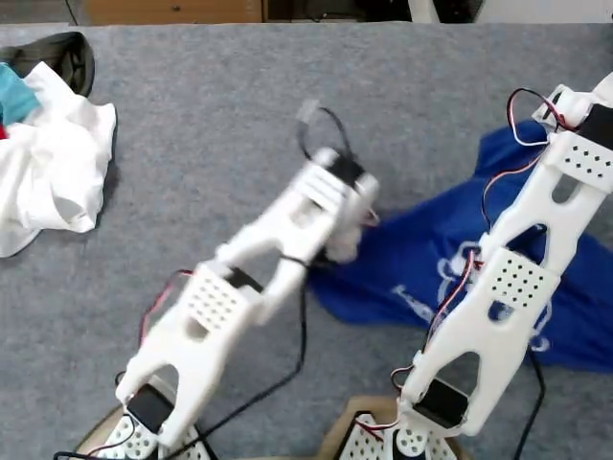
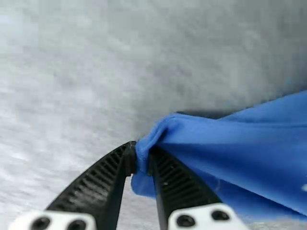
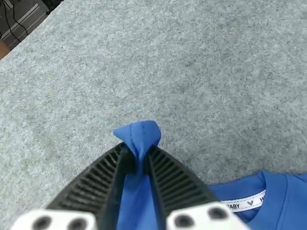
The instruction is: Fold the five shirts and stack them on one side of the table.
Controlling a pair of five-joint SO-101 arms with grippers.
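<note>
Grey felt-covered bench (image 1: pixel 220 115); blue shirt (image 1: pixel 421 259) lies rumpled on its right half, near the arm bases. Left gripper (image 2: pixel 141 153) is clamped tight on a bunched edge of the shirt. Right gripper (image 3: pixel 137 152) is likewise pinched on a small peak of fabric, near the collar label (image 3: pixel 244 203). Heap of unfolded shirts (image 1: pixel 53 163), white one uppermost, sits at the far left corner. Step judged: spreading the blue shirt flat before folding. Next move calls for drawing both held points apart and laying the cloth smooth.
</note>
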